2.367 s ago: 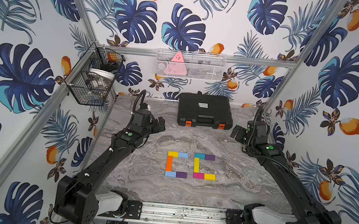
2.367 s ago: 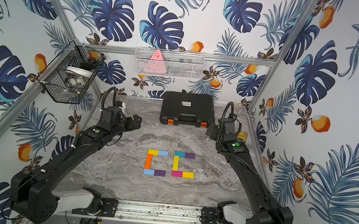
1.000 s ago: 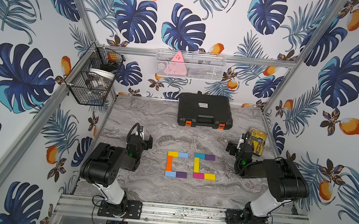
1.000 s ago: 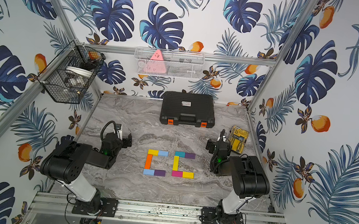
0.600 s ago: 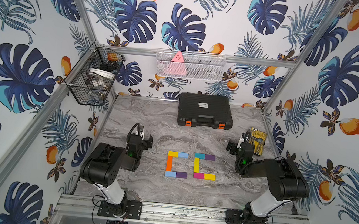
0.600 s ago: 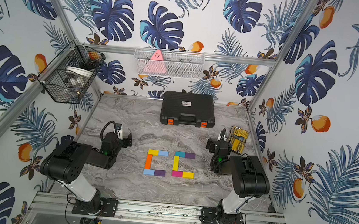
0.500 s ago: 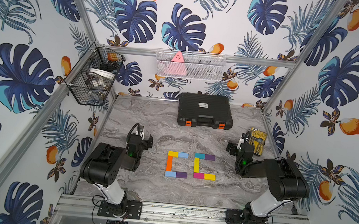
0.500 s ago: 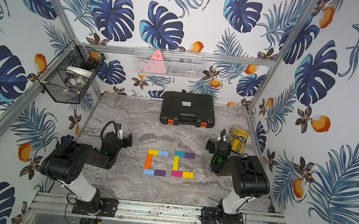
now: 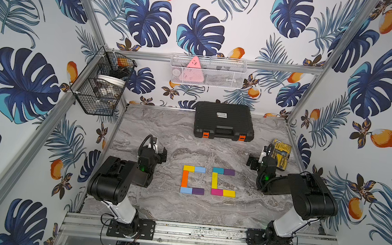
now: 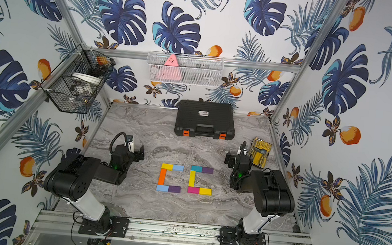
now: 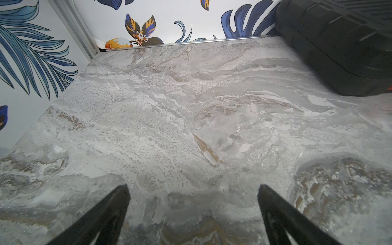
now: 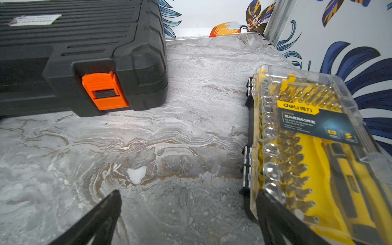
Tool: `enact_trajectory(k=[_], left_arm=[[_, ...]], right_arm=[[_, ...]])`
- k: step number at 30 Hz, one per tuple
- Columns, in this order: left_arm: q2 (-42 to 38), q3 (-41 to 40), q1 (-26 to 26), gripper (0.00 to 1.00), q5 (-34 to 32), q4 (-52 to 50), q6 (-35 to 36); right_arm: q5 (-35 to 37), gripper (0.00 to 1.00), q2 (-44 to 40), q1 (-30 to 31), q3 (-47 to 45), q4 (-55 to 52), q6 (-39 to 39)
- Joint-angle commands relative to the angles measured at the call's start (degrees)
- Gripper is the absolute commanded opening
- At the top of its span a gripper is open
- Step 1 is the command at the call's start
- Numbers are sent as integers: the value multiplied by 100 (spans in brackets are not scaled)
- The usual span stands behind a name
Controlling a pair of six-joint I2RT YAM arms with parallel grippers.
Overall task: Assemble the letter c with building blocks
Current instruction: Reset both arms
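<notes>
Ten flat building blocks lie mid-table as two letter c shapes in both top views. The left c has an orange spine with yellow, light blue and purple ends. The right c has a yellow spine with teal, purple, magenta and yellow ends. My left gripper rests open and empty over bare marble, left of the blocks. My right gripper is open and empty, right of them. Neither wrist view shows any block.
A black tool case stands at the back centre. A yellow drill-bit case lies just right of my right gripper. A wire basket and a mesh shelf hang on the walls.
Both arms have folded back from a stretched-out pose to rest low beside the blocks. Over the last second nothing has moved, and the blocks stay put.
</notes>
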Motion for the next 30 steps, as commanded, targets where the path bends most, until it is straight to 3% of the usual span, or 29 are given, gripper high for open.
enact_trajectory(k=[1,8,9,11,12,15,19,30], left_arm=[[-16,-13,-2,99,-16,211,60],[-16,-8,-2,99,-16,216,60],[-17,-14,-2,99,-14,215,60],[-19,-13,-2,99,-22,213,61],[-17,-7,-2,99,-21,219,60],[-29,3,11,99,28,171,46],[-17,4,51,99,80,181,55],[-17,23,86,99,143,159,52]], right_arm=[[45,100,-15,27,9,272,-107],[53,100,-33,27,13,181,-92],[-154,100,-32,27,4,217,-167],[-1462,100,-111,27,-111,356,-691],[-1640,100,-178,18,-357,692,-761],[-1182,100,-68,18,-687,1472,-575],[-299,100,-15,18,70,70,-200],[-491,100,-19,9,54,149,-262]])
